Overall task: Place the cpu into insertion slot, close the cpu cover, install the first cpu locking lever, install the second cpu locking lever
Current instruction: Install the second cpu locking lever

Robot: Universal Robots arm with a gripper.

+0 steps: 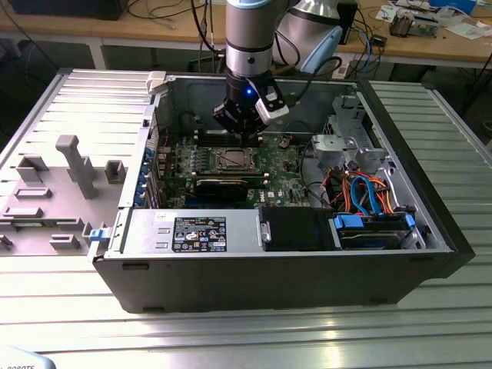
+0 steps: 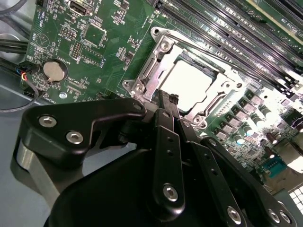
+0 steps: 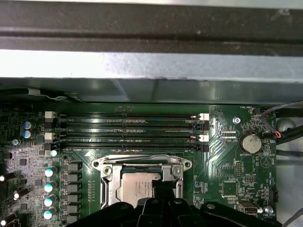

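The open computer case [image 1: 292,254] lies on the counter [image 1: 246,338], motherboard [image 2: 94,42] exposed. The cpu cover [image 2: 156,66] already lies shut over the cpu [image 2: 189,85], seated in its slot (levers look unlatched). The hand [image 2: 166,98] hovers beside the socket, fingers pinched together, gripping nothing.

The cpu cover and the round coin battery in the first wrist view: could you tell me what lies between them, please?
In the first wrist view, only green motherboard with small components separates the cpu cover from the coin battery.
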